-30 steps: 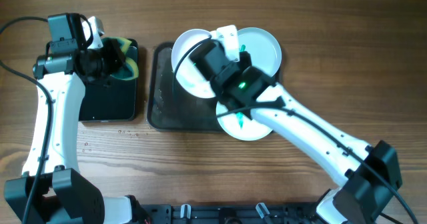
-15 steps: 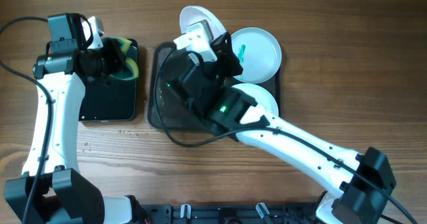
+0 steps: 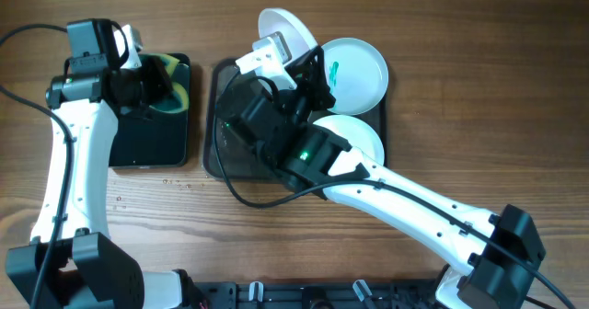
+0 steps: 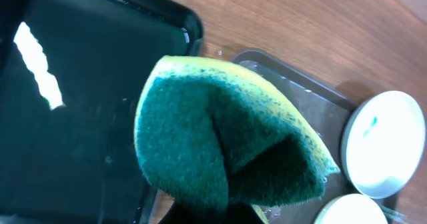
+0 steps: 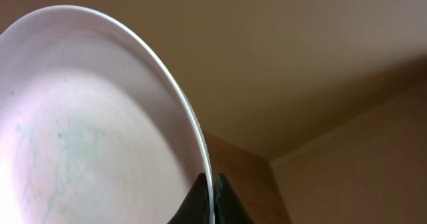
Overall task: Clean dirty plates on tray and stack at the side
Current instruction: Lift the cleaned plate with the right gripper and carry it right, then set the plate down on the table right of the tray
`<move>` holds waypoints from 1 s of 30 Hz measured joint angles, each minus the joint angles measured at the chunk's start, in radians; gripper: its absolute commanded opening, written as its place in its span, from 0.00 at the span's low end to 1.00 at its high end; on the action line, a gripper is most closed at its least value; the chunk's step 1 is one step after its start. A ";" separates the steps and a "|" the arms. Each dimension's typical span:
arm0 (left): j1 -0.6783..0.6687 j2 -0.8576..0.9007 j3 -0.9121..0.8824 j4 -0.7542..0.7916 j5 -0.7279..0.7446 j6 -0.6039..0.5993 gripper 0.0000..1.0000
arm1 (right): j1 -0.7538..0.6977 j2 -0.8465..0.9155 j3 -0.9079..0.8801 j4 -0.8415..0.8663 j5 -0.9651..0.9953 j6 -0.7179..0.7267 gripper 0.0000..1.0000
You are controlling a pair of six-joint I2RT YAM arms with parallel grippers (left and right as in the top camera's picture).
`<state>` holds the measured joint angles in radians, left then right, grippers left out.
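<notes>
Compared with one second earlier, the lifted plate (image 3: 282,28) is no longer held over the far left part of the tray (image 3: 213,116); it is raised higher and tipped onto its edge at the tray's far rim. Over the last half second it has shifted only slightly. The left arm has not moved.

Right arm: the right gripper (image 5: 211,192) is clenched on the rim of the lifted plate, one fingertip on each face. The right wrist view shows the plate at a slant, its concave face marked with faint teal smears.

Left arm: the left gripper (image 3: 153,82) grasps a yellow-and-green sponge (image 4: 227,151), which is pinched so that its green scouring face folds inward. The sponge is held above the far right corner of the black tub (image 3: 147,139), the corner nearest the tray.

Plates on the tray: the streaked plate (image 3: 357,70) lies flat at the far right corner and carries a teal-green mark left of its centre. The third plate (image 3: 359,136) lies flat just nearer than it, partly hidden under the right arm, so its centre cannot be judged. In the overhead view the lifted plate's rim overlaps the streaked plate's left edge; whether they touch cannot be told.

Tub and tray stand side by side on the wooden bench (image 3: 460,33), close together but apart. The tray surface looks wet.
</notes>
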<state>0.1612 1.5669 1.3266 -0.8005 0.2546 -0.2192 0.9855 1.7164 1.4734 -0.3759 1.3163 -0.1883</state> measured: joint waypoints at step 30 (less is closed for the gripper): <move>-0.398 0.016 0.000 -0.087 -0.315 -0.084 0.04 | -1.169 -0.113 -0.076 -0.625 -1.395 0.542 0.04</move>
<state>-0.2367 1.5826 1.3270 -0.8871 -0.0605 -0.3027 -0.1833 1.6039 1.3979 -1.0008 -0.0784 0.3538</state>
